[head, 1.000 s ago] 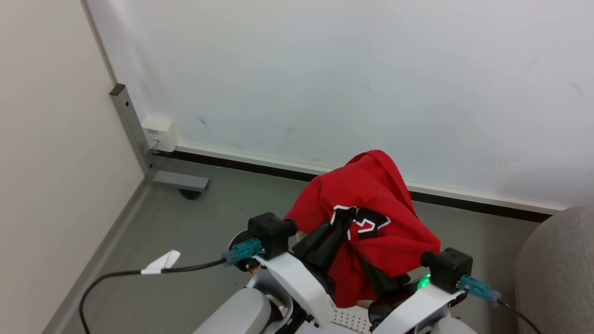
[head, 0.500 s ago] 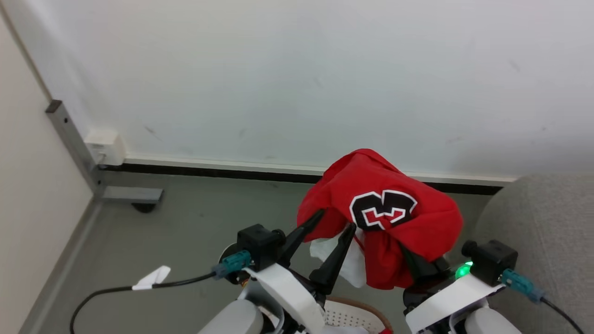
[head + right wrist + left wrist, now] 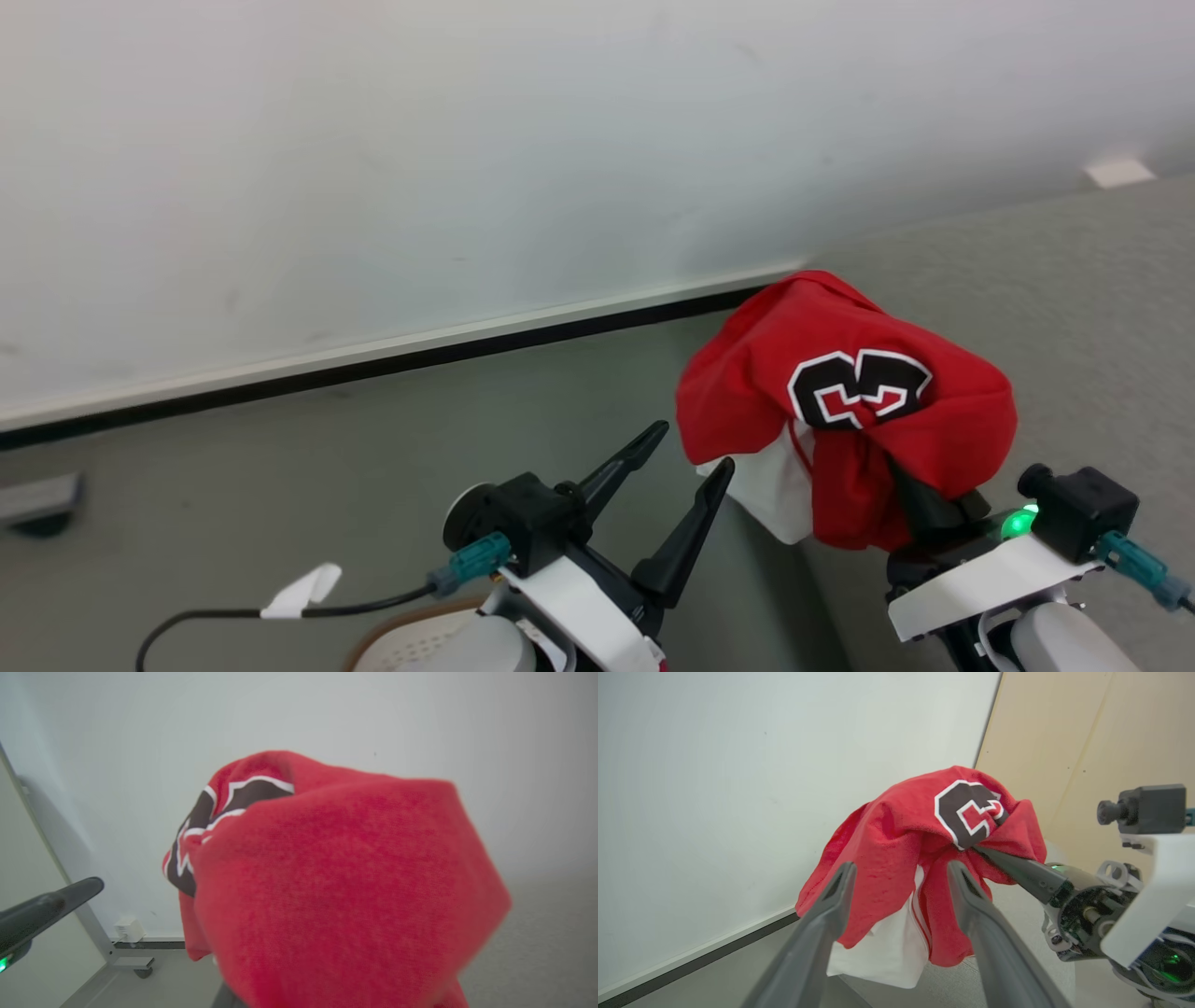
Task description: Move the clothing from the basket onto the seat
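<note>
White wall [image 3: 373,140] behind red shirt [image 3: 840,373] (clamped in right jaws)

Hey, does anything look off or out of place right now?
The red shirt is bunched over the right gripper, hiding its fingertips, with a white part hanging below. The left gripper stands open beside it. Nothing looks torn or spilled.

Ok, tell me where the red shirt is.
In the head view the red shirt hangs draped over the right gripper, right of centre, against the seat's left edge, beside the open left gripper.
</note>
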Controlling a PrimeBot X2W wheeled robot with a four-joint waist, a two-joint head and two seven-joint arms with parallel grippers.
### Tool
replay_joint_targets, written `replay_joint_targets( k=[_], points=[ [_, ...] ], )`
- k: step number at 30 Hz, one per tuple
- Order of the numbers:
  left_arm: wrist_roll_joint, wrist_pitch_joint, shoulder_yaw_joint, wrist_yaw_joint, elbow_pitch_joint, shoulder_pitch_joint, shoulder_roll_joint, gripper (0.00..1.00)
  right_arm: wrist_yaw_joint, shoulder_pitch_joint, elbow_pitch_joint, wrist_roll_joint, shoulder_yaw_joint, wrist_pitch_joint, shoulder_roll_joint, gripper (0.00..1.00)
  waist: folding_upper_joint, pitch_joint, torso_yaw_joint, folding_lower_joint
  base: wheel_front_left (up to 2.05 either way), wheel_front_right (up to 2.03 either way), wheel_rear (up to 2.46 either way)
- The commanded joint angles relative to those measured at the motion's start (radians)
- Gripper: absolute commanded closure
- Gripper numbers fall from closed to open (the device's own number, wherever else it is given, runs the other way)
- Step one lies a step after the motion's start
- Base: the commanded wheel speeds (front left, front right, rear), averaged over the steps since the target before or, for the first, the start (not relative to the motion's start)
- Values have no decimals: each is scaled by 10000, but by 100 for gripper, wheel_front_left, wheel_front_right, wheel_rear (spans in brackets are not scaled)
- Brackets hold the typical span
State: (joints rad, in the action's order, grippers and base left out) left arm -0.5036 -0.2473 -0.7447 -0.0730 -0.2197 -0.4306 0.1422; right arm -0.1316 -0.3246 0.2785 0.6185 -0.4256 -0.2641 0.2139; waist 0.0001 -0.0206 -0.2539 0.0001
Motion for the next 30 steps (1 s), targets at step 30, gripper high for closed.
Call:
replay_joint_targets(
  k=[30],
  points=[
    [752,295,-219,-170,-367,-1295,187,0,18,-2066,-503,463,2601,-4,737,100,-1,-3053,-1435,-1,0,0,0]
  ],
)
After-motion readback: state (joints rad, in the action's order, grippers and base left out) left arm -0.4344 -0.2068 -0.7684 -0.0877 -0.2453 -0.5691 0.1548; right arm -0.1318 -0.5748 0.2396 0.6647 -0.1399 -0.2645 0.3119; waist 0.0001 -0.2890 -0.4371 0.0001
